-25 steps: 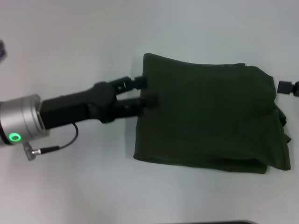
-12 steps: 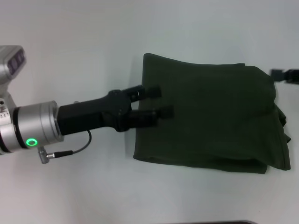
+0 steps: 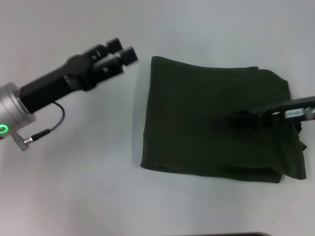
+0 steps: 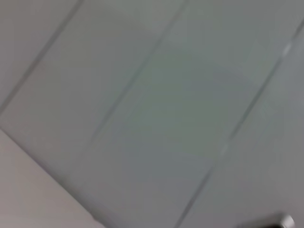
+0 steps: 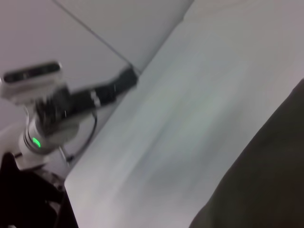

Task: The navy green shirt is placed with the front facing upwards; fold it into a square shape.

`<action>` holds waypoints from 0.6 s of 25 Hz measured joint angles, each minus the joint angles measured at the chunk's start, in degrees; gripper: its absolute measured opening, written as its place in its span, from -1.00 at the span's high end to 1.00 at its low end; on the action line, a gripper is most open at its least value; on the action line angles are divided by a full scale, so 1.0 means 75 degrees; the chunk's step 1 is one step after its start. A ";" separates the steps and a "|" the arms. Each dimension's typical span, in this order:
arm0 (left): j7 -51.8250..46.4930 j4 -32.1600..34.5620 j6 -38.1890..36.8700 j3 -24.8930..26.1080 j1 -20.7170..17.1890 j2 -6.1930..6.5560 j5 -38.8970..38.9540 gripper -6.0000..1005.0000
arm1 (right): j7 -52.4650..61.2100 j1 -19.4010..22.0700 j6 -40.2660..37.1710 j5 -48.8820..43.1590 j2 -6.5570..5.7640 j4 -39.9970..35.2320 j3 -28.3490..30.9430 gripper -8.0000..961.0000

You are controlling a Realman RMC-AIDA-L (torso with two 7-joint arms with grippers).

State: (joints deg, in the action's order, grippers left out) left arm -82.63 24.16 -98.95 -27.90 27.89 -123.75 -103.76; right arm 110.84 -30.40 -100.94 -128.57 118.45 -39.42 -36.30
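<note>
we see the navy green shirt (image 3: 216, 128) folded at centre right, bare table (image 3: 88, 187) around its left edge. the left gripper (image 3: 124, 51), upper left, looks wide open and clear of it; the right gripper (image 3: 241, 119) lies blurred over the shirt, its state untellable. the right wrist view adds the shirt's edge (image 5: 266, 175).

I count one navy green shirt (image 3: 206, 128), folded, on one white table (image 3: 74, 187). Two grippers in my head view: left gripper (image 3: 123, 52), right gripper (image 3: 241, 119). One green indicator light (image 3: 4, 129).
</note>
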 joint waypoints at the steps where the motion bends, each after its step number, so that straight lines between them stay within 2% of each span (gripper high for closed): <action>1: 0.0026 0.0000 0.0005 0.0158 -0.0010 0.0000 0.0007 -0.83 | -0.0019 -0.0012 0.0094 0.0000 0.0039 0.0024 -0.0140 0.84; 4: 0.0059 -0.0003 0.0041 0.0442 -0.0029 0.0000 0.0051 -0.83 | -0.0037 -0.0073 0.0382 0.0001 0.0106 0.0197 -0.0654 0.84; 8: 0.0062 -0.0003 0.0054 0.0497 -0.0031 0.0000 0.0080 -0.83 | -0.0057 -0.0166 0.0901 0.0003 0.0121 0.0605 -0.1262 0.84; 15: 0.0062 -0.0019 0.0057 0.0503 -0.0040 -0.0009 0.0090 -0.83 | 0.0022 -0.0107 0.1859 -0.0083 0.0115 0.0945 -0.1487 0.84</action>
State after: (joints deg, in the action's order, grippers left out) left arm -82.17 24.01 -98.52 -24.12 27.59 -123.81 -103.08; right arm 111.01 -31.20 -87.00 -129.19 119.31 -32.33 -47.46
